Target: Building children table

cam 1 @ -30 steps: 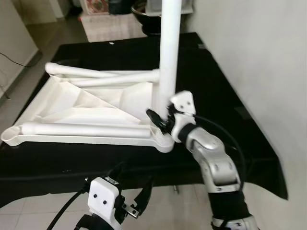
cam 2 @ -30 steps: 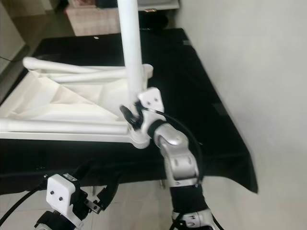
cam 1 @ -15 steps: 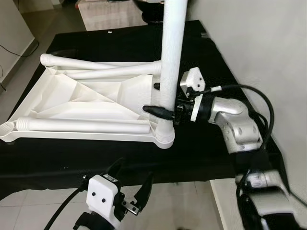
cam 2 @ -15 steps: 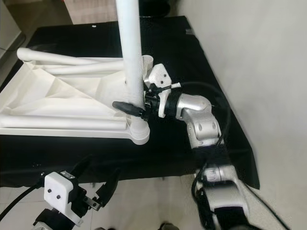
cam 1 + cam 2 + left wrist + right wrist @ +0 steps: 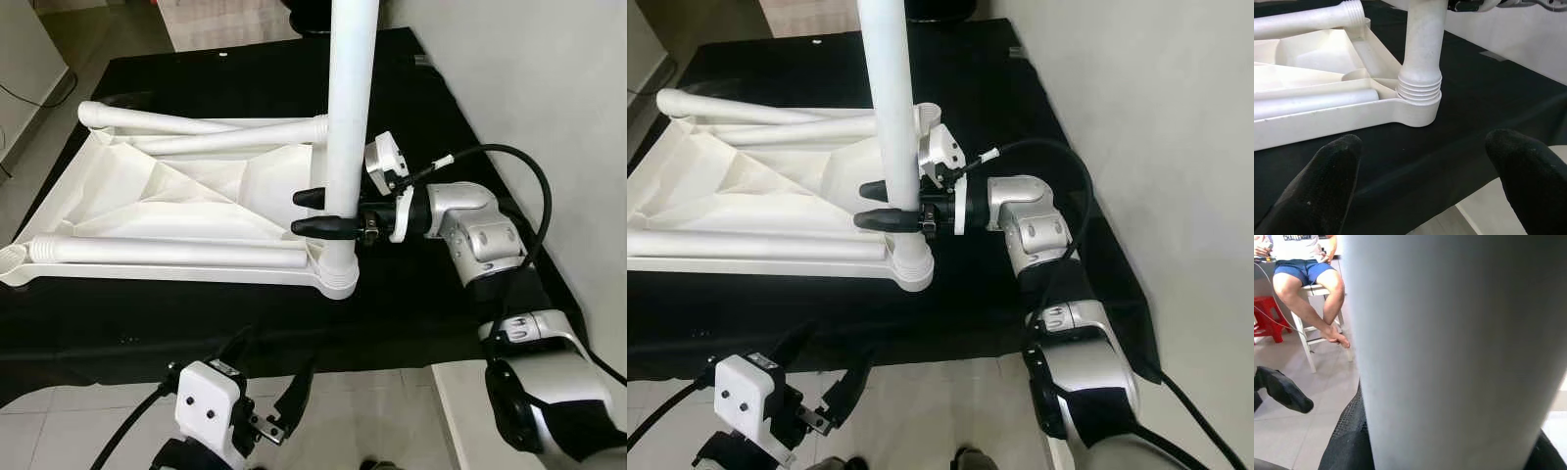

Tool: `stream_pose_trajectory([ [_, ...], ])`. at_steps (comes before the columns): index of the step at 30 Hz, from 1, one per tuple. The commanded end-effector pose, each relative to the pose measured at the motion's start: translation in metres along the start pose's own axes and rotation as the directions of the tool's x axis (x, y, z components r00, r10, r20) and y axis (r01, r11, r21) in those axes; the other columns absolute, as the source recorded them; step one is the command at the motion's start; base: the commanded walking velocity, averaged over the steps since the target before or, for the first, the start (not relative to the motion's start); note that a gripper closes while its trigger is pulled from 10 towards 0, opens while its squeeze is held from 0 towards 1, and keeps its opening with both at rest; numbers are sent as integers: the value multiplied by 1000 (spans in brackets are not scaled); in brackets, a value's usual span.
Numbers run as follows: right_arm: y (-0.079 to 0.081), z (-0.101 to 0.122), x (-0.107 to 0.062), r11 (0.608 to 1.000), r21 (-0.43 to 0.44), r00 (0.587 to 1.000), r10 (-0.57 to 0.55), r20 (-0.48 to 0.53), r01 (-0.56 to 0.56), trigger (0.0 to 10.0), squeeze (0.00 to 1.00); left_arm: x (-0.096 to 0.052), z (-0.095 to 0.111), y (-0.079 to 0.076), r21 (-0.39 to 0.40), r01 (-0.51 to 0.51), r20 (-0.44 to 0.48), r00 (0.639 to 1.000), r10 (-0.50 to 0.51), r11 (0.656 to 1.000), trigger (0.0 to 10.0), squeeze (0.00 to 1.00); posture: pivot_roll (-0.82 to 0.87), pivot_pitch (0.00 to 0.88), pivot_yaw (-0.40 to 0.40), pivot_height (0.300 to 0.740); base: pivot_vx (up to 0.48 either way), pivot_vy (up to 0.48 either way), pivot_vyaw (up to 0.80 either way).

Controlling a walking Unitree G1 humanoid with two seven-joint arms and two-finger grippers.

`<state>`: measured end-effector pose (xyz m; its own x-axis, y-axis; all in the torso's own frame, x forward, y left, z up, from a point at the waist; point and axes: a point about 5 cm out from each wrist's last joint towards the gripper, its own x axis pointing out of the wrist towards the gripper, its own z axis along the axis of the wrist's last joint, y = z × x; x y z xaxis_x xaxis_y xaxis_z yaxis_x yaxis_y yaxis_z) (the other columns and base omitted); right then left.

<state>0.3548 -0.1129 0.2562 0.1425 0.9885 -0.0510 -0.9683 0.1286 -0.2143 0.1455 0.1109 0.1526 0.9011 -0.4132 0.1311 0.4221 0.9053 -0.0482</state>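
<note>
**Leg Held Upright in the Corner Socket**

Around the standing leg [image 5: 350,108], the right claw [image 5: 323,212] is clenched, its two black fingers wrapping the white tube from the three o'clock side, a little above the threaded base. That grip looks meant to keep the leg plumb while it is turned or pressed into the corner socket [image 5: 1418,105], where the ridged end sits in the ring of the tabletop [image 5: 176,211]. Judging by the threads that show above the ring, the leg seems not yet fully seated.

Outward from there, the tabletop lies upside down on a black cloth [image 5: 421,294], hollow underside up like a shallow tray. Two more legs lie loose in it: one [image 5: 167,255] along the six o'clock edge, its plain end near the standing leg, and another [image 5: 196,125] slanting along the twelve o'clock edge. Keeping them in the tray puts them within reach for the remaining corners.

At six o'clock, off the cloth's edge, the left claw [image 5: 269,387] hangs released, fingers spread wide and holding nothing, pointed toward the socket.

Past the tube, a seated person's legs [image 5: 1317,293] show on a stool.
</note>
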Motion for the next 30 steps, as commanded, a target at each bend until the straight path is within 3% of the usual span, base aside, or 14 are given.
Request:
stream_pose_trajectory([
  [1,0,-7,-11,992,3,992,-130,7,130,0,0,-2,-2,0,-9,-2,-20,1000,2,1000,10000,0,11,211,30,740,0,0,0],
  [4,1,-9,-16,979,18,979,-203,16,203,0,0,-1,-2,0,-9,-2,-20,1000,2,1000,10000,0,9,211,30,740,0,0,0],
  [5,11,-26,-13,877,80,880,-474,-25,474,0,0,0,-2,1,-7,-1,-17,1000,1,1000,10000,0,1,212,25,740,0,0,0],
  [6,11,-26,-13,877,80,880,-474,-25,474,0,0,0,-2,1,-7,-1,-17,1000,1,1000,10000,0,1,212,25,740,0,0,0],
  [7,15,-31,-14,810,88,814,-578,-48,580,0,0,0,-2,2,-7,-1,-16,1000,1,1000,10000,0,1,212,25,740,0,0,0],
  [8,33,-46,-14,650,108,659,-741,-125,752,0,0,1,-2,3,-7,-1,-14,1000,1,1000,10000,0,-15,212,31,740,0,0,0],
  [9,33,-46,-14,650,108,659,-741,-125,752,0,0,1,-2,3,-7,-1,-14,1000,1,1000,10000,0,-15,212,31,740,0,0,0],
  [10,58,-57,-15,469,90,478,-858,-190,879,0,0,2,-3,4,-5,0,-12,1000,0,1000,10000,0,-24,199,45,740,0,0,0],
  [13,66,-59,-12,447,76,453,-872,-185,891,0,0,3,-4,5,-5,0,-12,1000,-1,1000,10000,0,-24,199,45,740,0,0,0],
  [14,67,-59,-5,476,71,481,-860,-168,876,0,0,5,-5,5,-4,2,-12,1000,-3,1000,10000,0,-25,184,52,740,0,0,0],
  [21,59,-57,9,517,91,525,-838,-146,851,0,0,7,-7,7,-1,5,-12,1000,-5,1000,10000,0,-26,167,46,740,0,0,0],
  [22,55,-53,13,534,121,546,-827,-130,837,10000,0,8,-8,7,0,2,-12,1000,-2,1000,10000,0,-26,163,47,740,0,0,0],
  [29,57,-43,22,552,146,569,-813,-126,821,10000,0,8,-8,8,2,-3,-11,1000,3,1000,10000,0,-26,163,47,740,0,0,0],
  [30,55,-30,27,658,163,672,-739,-49,736,10000,1000,8,-8,8,0,0,-11,1000,0,1000,10000,0,-22,162,42,740,0,0,0],
])
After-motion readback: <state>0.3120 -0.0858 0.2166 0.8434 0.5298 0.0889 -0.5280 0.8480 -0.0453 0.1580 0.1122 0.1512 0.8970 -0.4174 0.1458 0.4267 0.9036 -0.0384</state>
